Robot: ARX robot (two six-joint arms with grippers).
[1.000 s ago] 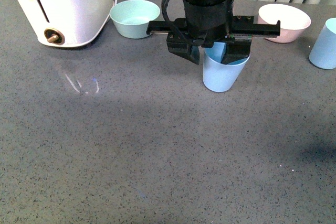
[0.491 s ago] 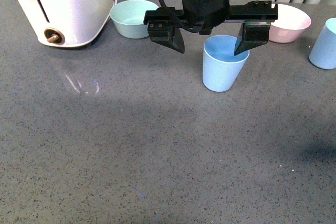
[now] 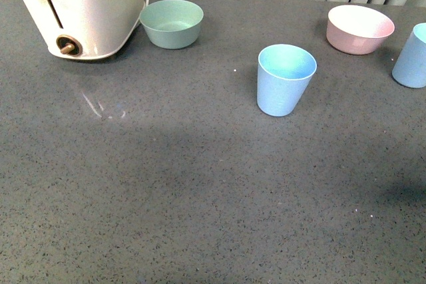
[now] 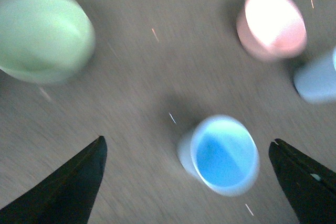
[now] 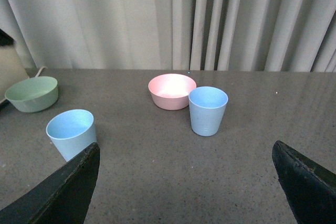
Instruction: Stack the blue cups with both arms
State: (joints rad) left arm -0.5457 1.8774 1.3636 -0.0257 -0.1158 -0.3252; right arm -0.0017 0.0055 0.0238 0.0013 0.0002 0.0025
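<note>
One blue cup point(image 3: 285, 79) stands upright in the middle of the grey table. A second blue cup point(image 3: 413, 56) stands at the right edge of the front view, cut off by the frame. Neither arm shows in the front view. The blurred left wrist view looks down on the middle cup point(image 4: 223, 153), which lies between the wide-open fingers of my left gripper point(image 4: 189, 182), well below them. My right gripper point(image 5: 186, 182) is open and empty, over the table. The right cup point(image 5: 208, 110) stands ahead of it and the middle cup point(image 5: 71, 132) off to one side.
A white toaster point(image 3: 76, 8) stands at the back left with a mint-green bowl point(image 3: 172, 23) beside it. A pink bowl point(image 3: 359, 28) sits at the back right, next to the second cup. Grey curtains point(image 5: 210, 19) hang behind the table.
The left gripper, shut on the middle cup a couple of seconds ago, opened, let it go and rose out of the front view. The cup stays upright in place.
</note>
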